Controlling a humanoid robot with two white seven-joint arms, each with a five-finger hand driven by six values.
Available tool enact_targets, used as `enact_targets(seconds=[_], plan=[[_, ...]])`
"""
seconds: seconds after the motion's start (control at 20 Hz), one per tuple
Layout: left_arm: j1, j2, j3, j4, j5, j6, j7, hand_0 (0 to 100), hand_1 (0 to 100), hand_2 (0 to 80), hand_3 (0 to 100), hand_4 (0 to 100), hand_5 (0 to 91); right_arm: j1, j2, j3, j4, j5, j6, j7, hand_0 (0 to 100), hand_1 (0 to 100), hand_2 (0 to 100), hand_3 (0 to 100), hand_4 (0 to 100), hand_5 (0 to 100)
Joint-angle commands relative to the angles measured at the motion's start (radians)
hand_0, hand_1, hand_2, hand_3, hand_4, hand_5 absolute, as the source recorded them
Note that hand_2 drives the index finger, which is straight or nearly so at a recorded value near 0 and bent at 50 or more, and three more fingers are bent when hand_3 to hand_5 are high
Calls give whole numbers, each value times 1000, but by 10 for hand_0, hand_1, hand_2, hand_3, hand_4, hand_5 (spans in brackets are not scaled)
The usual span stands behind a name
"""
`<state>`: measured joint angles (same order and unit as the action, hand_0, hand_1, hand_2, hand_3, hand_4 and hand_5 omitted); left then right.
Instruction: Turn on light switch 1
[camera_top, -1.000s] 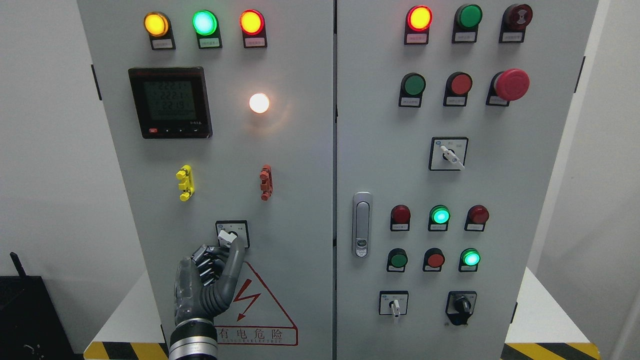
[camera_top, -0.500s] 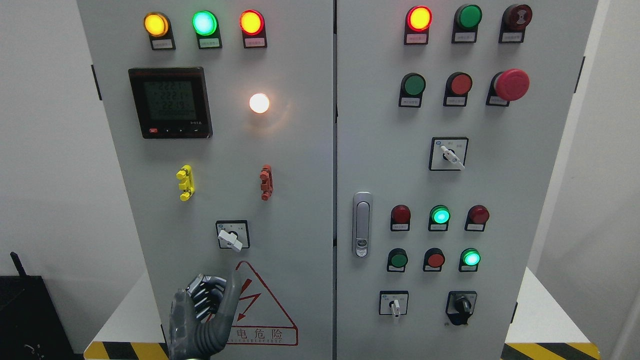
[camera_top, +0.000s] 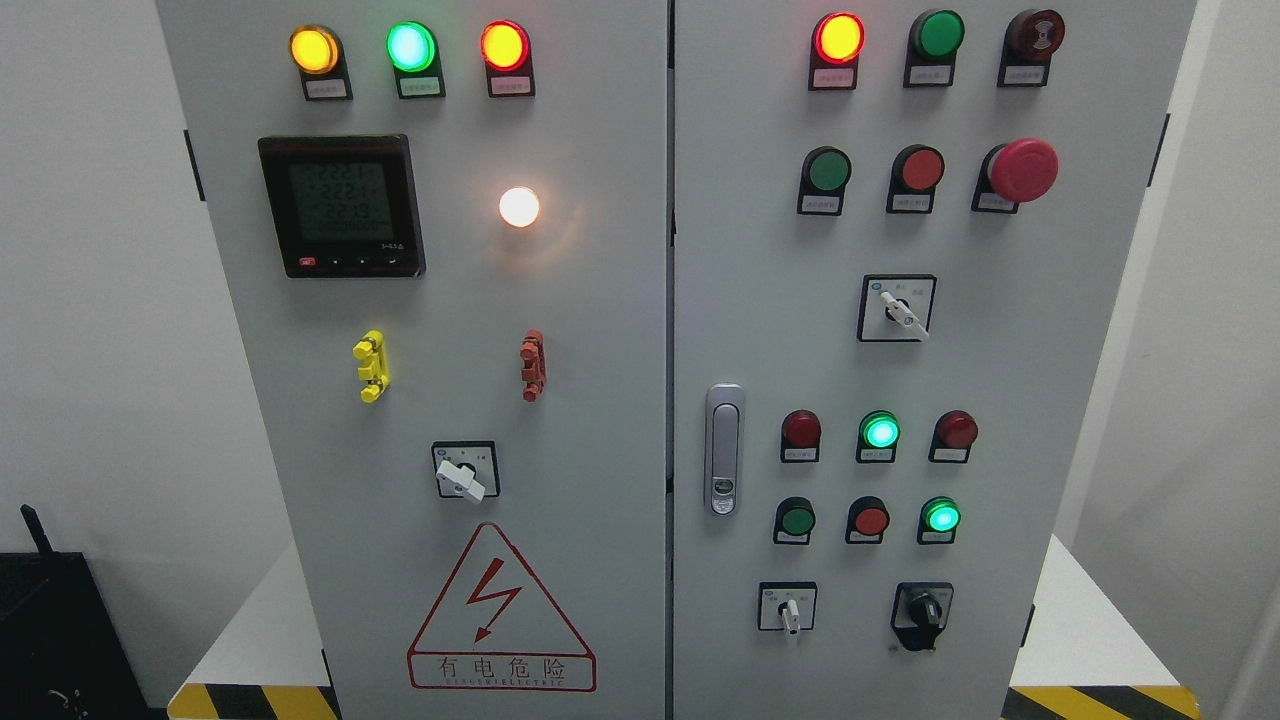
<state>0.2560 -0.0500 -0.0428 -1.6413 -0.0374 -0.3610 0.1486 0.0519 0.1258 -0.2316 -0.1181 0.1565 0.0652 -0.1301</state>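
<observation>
From my seat, light switch 1 (camera_top: 463, 478) sits low on the left cabinet door (camera_top: 420, 300), just above the warning triangle (camera_top: 500, 610), its white lever angled down to the right. The white lamp (camera_top: 519, 206) above it glows, so I judge the switch is on. My worry now is a false read: if that lamp belongs to another circuit, I would call the job finished too soon (the labels are too small for me to read). Neither hand shows in the head view, so I cannot tell how the fingers are set or how either arm is posed.
</observation>
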Motion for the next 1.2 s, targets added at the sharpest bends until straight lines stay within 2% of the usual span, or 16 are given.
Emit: enact_targets(seconds=[0.0,0.1,0.2,0.25,0.3,0.5,0.6,0.65,0.7,0.75,0.9,1.15], plan=[[91,111,29,694,7,-151,-24,192,245,229,635,749,499,0,0,0,0,0,1,0,307,0,0,0,0,0],[86,111,26,857,7,-157,-73,182,234,183,544,675,388,0,0,0,0,0,1,0,307,0,0,0,0,0],[60,108,18,1021,2,-150,-138,165,210,111,405,533,199,0,0,0,0,0,1,0,307,0,0,0,0,0],[39,108,11,1111,2,-148,-144,139,187,36,289,430,74,0,0,0,0,0,-1,0,307,0,0,0,0,0],[13,104,1,1209,2,-147,-144,131,172,0,232,360,3,0,0,0,0,0,1,0,307,0,0,0,0,0],[-128,81,-38,1602,-6,-78,-167,146,131,0,93,227,0,0,0,0,0,0,1,0,307,0,0,0,0,0],[-171,76,-90,1679,-2,26,-169,153,100,0,9,159,0,0,0,0,0,0,1,0,307,0,0,0,0,0],[-175,76,-106,1684,-2,89,-170,156,91,0,0,120,0,0,0,0,0,0,1,0,307,0,0,0,0,0],[-175,75,-109,1684,-4,147,-172,157,77,0,0,33,0,0,0,0,0,0,1,0,307,0,0,0,0,0],[-176,73,-109,1683,-4,199,-172,158,70,0,0,0,0,0,0,0,0,0,1,0,307,0,0,0,0,0],[-176,52,-112,1683,-6,293,-188,156,48,0,0,0,0,0,0,0,0,0,1,0,307,0,0,0,0,0],[-195,10,-109,1677,4,301,-189,143,0,0,0,0,0,0,0,0,0,0,1,0,307,0,0,0,0,0]])
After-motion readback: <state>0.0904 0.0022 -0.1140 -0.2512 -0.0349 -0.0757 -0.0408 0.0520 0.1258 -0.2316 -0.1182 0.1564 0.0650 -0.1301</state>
